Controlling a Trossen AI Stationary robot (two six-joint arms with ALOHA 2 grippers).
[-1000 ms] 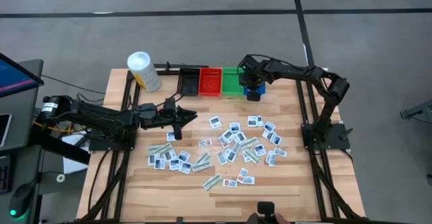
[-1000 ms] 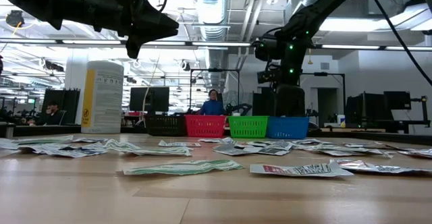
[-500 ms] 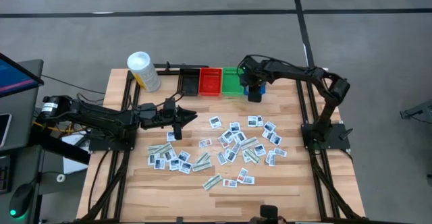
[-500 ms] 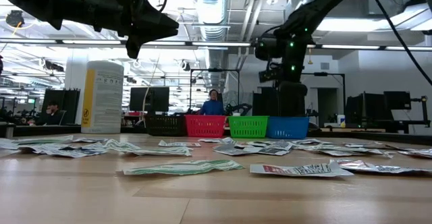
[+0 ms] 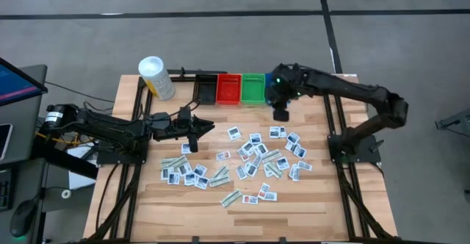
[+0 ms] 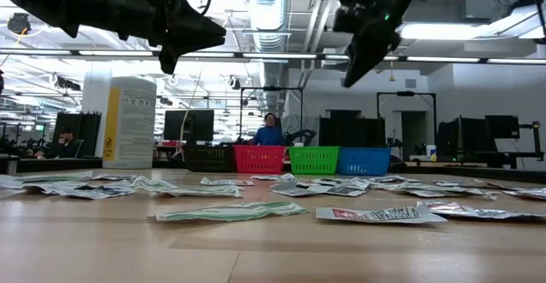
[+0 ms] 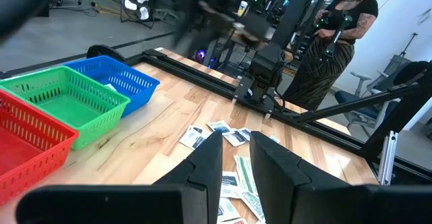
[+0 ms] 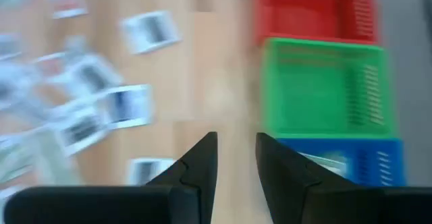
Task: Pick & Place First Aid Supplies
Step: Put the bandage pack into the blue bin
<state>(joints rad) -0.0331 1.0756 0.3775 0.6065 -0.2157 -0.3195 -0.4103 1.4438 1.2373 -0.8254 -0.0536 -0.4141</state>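
Note:
The first aid packets (image 5: 257,156) lie flat and scattered over the middle of the table, with a second cluster (image 5: 189,173) nearer the left side. My right gripper (image 5: 280,115) hangs high in the air between the bins and the packets, fingers (image 8: 202,158) slightly apart with nothing between them. One white packet (image 8: 322,162) lies inside the blue bin (image 8: 378,164). My left gripper (image 5: 210,129) hovers above the table left of the packets, pointing toward the right side, its fingers (image 7: 208,158) a narrow gap apart and empty.
Black (image 5: 205,88), red (image 5: 228,88) and green (image 5: 252,87) bins stand in a row at the far edge, with the blue bin (image 6: 363,160) at the row's right end. A white bottle (image 5: 156,77) stands at the far left corner. People show in the room beyond.
My right gripper has risen from down at the blue bin and swung toward the near edge, now high above the table just short of the packets. My left arm has kept still. The packets on the table have not moved.

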